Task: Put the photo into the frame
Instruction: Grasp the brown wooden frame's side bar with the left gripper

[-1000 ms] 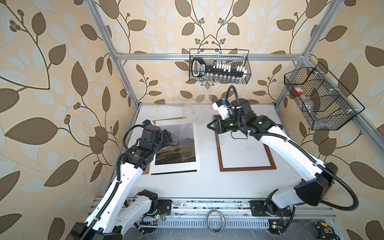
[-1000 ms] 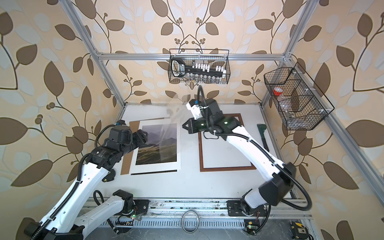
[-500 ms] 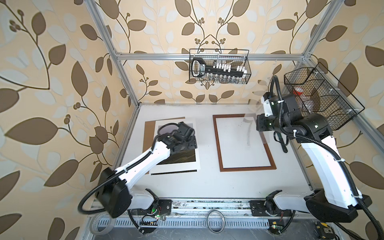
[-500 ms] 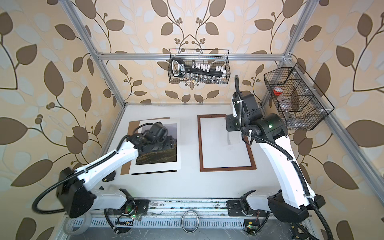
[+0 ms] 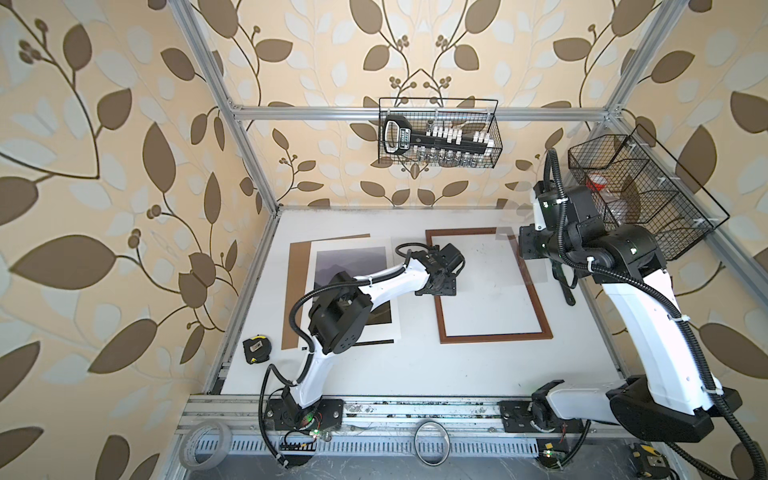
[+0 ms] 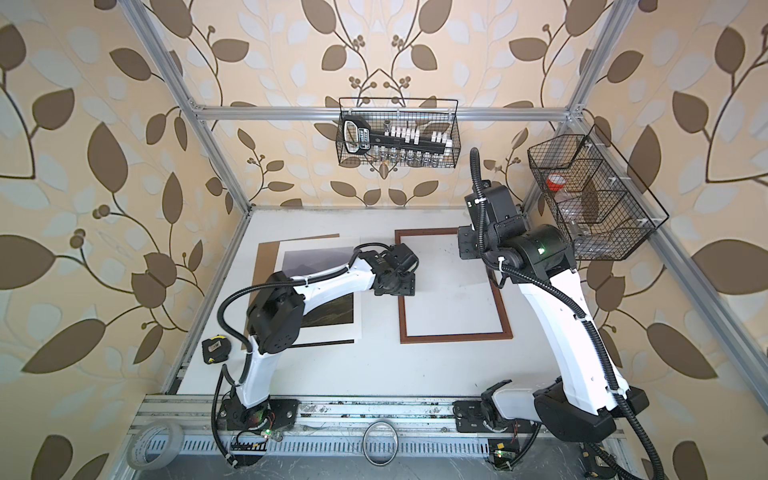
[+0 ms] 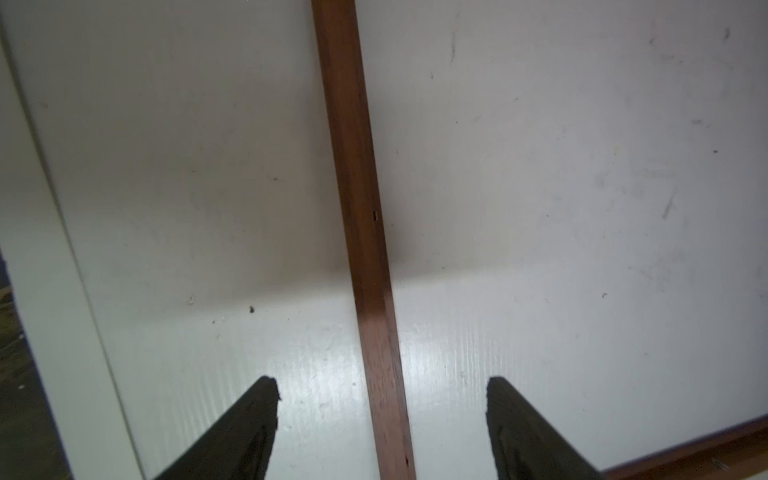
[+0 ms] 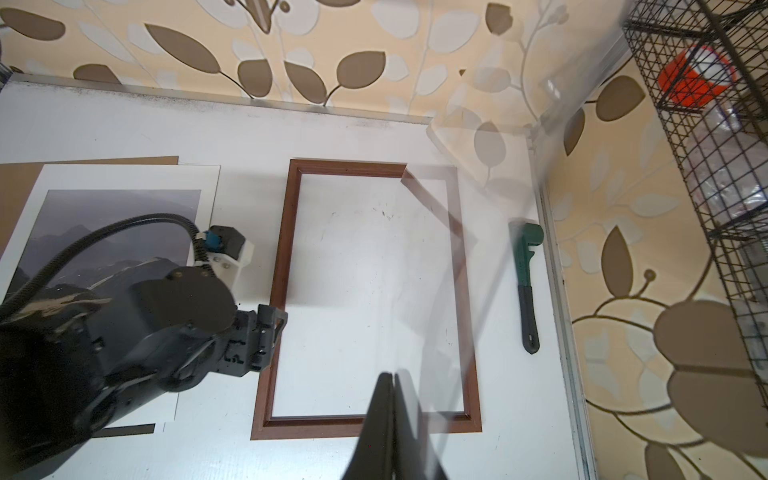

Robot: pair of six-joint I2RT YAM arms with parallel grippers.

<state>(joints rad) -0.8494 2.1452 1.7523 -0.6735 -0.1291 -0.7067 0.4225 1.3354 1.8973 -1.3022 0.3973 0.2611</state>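
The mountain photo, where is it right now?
In both top views the photo lies flat on the table's left side, on the brown backing board, just left of the frame, partly under the left arm.

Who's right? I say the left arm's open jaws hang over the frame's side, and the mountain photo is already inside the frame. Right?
Not quite. In both top views the photo lies beside the frame, not inside it. The rest holds: the left gripper has its jaws open over the frame's side.
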